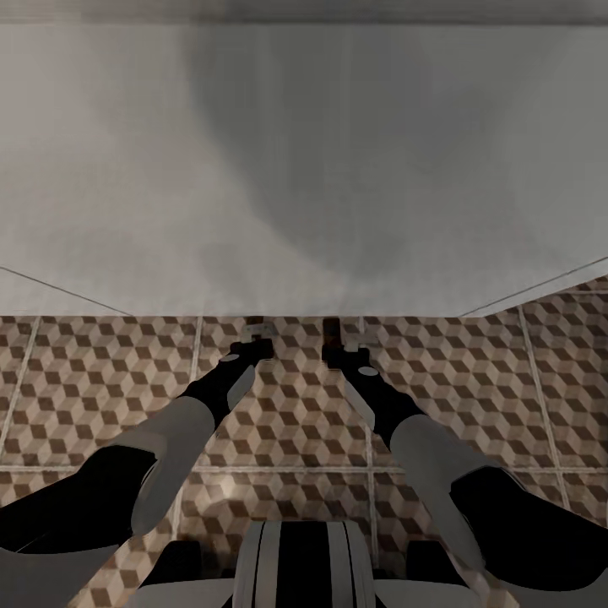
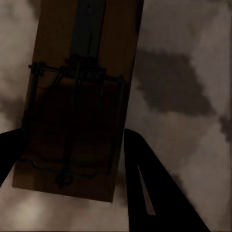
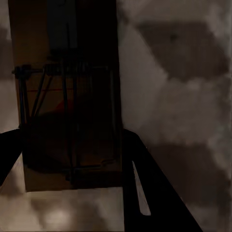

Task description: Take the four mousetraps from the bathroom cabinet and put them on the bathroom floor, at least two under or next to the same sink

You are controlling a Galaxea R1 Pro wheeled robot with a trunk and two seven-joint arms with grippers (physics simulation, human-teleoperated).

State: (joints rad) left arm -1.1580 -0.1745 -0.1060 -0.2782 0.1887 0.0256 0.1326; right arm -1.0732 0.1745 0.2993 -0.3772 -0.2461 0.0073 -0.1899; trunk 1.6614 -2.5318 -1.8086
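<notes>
Both arms reach down and forward over the cube-patterned bathroom floor (image 1: 101, 380). My left gripper (image 1: 257, 336) is shut on a mousetrap (image 2: 82, 96), a tan board with dark wire parts held between the two dark fingers (image 2: 145, 183). My right gripper (image 1: 332, 338) is shut on a second mousetrap (image 3: 67, 101), which shows a faint red mark. Each trap hangs close above the tiles. In the head view the two grippers sit side by side, a short way apart, right at the foot of a broad white surface (image 1: 304, 169). The cabinet is out of view.
The white surface spans the whole far side, and I cannot tell whether it belongs to the sink unit. Its lower edge slants only at far right. Patterned tiles run toward my base (image 1: 302, 566) on both sides of the arms.
</notes>
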